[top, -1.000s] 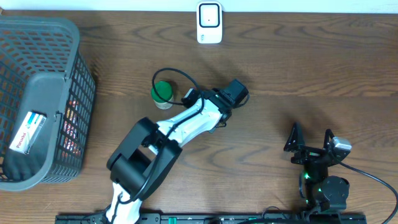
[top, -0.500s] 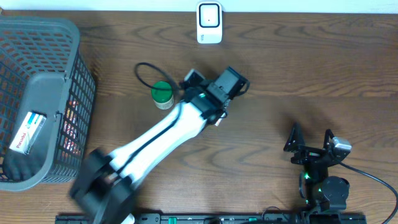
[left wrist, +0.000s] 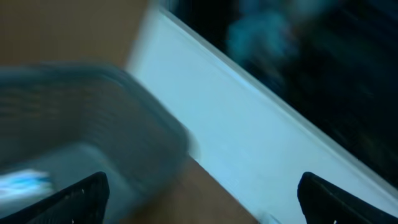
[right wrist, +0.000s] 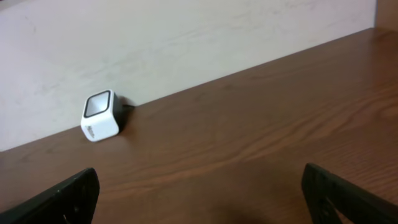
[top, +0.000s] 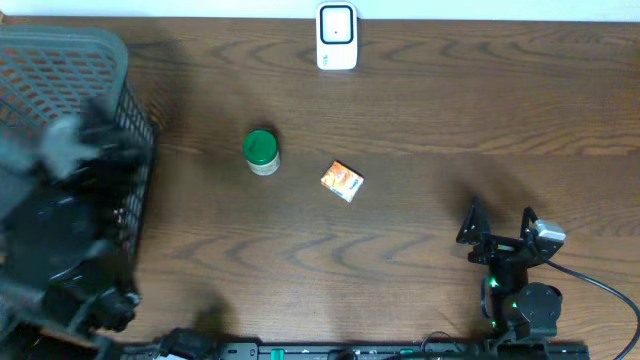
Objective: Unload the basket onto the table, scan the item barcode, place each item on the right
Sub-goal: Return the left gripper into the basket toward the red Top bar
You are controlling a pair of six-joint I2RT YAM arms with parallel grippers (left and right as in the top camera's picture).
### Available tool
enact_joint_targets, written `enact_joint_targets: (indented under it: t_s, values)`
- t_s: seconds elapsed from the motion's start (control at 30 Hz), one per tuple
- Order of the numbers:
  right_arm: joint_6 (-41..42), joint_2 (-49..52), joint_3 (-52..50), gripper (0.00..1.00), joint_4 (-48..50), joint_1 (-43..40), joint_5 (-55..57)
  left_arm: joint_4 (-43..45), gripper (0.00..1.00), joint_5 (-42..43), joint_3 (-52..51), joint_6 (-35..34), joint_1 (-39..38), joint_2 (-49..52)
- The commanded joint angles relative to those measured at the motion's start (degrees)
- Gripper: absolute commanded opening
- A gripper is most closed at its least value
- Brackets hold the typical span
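Observation:
A small orange box lies alone on the table, right of a green-lidded jar. The white barcode scanner stands at the far edge and also shows as the scanner against the wall in the right wrist view. My left arm is a motion blur over the basket at the left. The left gripper is open with nothing between its fingers. My right gripper rests at the front right; in its wrist view the right gripper stands wide open over bare wood.
A grey mesh basket fills the left side, seen blurred as the basket in the left wrist view, with a pale item inside. The white wall runs behind the scanner.
The left gripper opened and left the orange box on the table. Its arm then swung fast to the left, over the basket. The right arm has not moved.

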Motion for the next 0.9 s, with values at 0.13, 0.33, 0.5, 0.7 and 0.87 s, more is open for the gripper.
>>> enact_joint_targets:
  t_s: [0.13,0.33,0.5,0.7,0.87]
  values:
    - [-0.6,-0.3,0.0,0.99,-0.2,-0.5,0.1,-5.7,0.99,7.0,0.0,-0.9,27.6,5.9]
    - [-0.6,-0.3,0.0,0.99,-0.2,-0.5,0.1,-8.3,0.99,32.4,0.0,-0.7,45.7,20.8]
    - [-0.6,-0.3,0.0,0.99,-0.2,-0.5,0.1,-9.8,0.99,43.5,0.0,6.1,50.9,30.4]
    - [-0.6,-0.3,0.0,0.99,-0.2,-0.5,0.1,-12.2,0.99,43.5,0.0,10.0,50.9,39.7]
    - [-0.6,-0.3,0.0,0.99,-0.2,-0.5,0.1,-12.2,0.98,43.5,0.0,21.1,50.7,44.9]
